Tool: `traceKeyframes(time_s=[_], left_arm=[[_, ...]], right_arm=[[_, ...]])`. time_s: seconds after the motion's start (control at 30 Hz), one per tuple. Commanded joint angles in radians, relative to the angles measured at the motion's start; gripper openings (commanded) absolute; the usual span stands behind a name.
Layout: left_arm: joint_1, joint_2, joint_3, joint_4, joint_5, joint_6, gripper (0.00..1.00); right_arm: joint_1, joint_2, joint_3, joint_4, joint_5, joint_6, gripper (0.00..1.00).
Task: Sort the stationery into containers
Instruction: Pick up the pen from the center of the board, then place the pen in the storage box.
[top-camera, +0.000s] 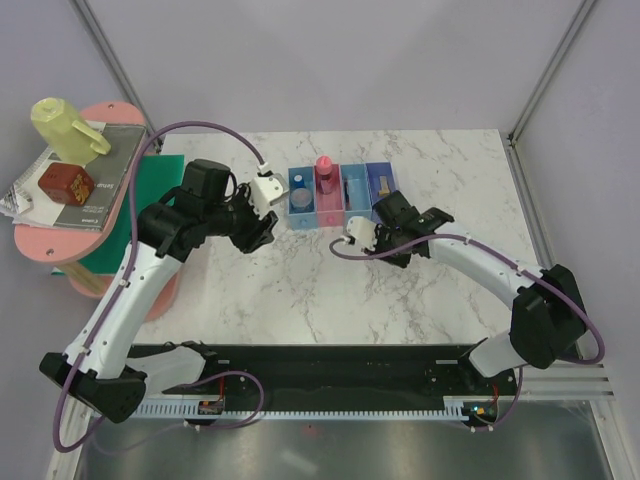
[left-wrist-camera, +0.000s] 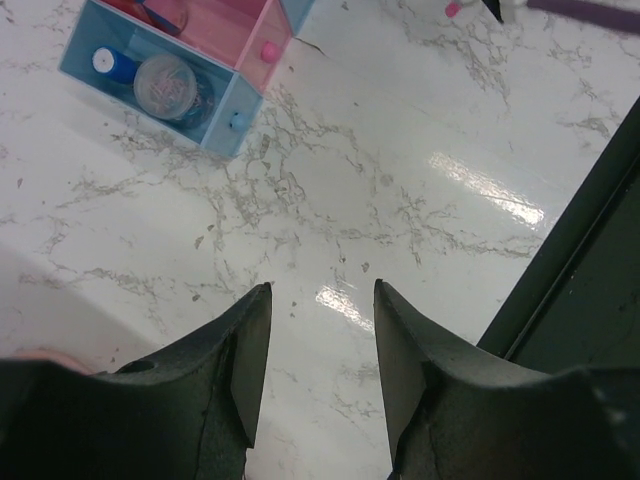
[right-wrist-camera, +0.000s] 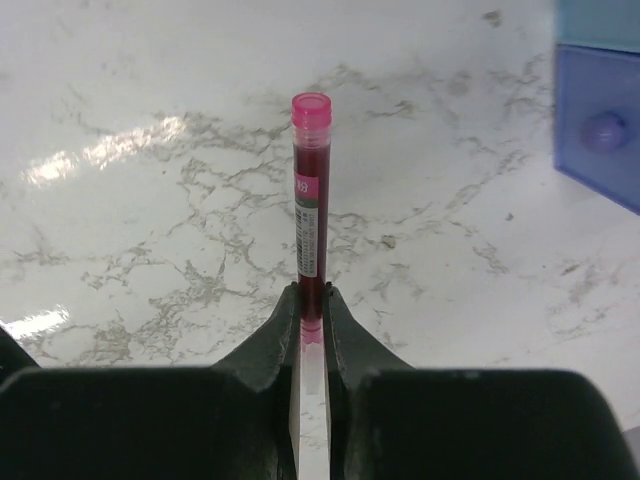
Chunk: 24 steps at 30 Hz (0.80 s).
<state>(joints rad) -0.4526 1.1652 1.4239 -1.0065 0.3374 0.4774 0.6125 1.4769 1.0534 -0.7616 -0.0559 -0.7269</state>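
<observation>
— On the near half of the marble table (top-camera: 300, 290), what do the wrist cameras give us?
— Closest in, the right gripper (right-wrist-camera: 312, 300) has its fingers clamped on a thin red pen (right-wrist-camera: 310, 200), pink-capped end pointing away. The left gripper (left-wrist-camera: 320, 290) has its fingers parted over bare marble, with nothing between them.
— Does the overhead picture show that pen?
— I cannot pick it out there; only the right wrist view shows the grip. That view also catches a small label (right-wrist-camera: 305, 185) on the barrel, print too small to read.
— And beyond?
— Four joined bins. The left wrist view looks into the blue bin (left-wrist-camera: 222, 128): a round blue-grey roll (left-wrist-camera: 168, 85) beside a small blue pale-topped piece (left-wrist-camera: 108, 65). Overhead shows the pink glue-stick tube (top-camera: 324, 172) upright in the pink bin (top-camera: 328, 210) and a tiny tan block (top-camera: 383, 183) in the violet-blue bin (top-camera: 381, 203), with the light blue bin (top-camera: 354, 205) between them.
— Far left?
— Books (top-camera: 100, 190) with a yellow-green jug (top-camera: 65, 128) on top; the cover lettering is unreadable.
</observation>
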Motion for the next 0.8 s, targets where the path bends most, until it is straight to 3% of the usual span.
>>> traceKeyframes(time_s=[0.0,0.17,0.4,0.77], left_arm=[[0.003,-0.041,-0.036,-0.018,-0.001,0.046,0.53],[0.005,-0.056,-0.06,-0.026,0.0,0.052,0.53],[0.005,-0.07,-0.111,-0.04,0.041,0.03,0.53],[0.005,-0.059,-0.154,-0.044,0.045,0.043,0.53]], right_arm=[[0.001,0.025,0.198,-0.047,-0.03,0.255,0.0],[-0.037,0.106,0.417,-0.045,-0.12,0.406,0.0],[-0.157,0.302,0.69,0.111,-0.32,0.713,0.0],[-0.217,0.522,0.703,0.424,-0.395,0.889,0.0]])
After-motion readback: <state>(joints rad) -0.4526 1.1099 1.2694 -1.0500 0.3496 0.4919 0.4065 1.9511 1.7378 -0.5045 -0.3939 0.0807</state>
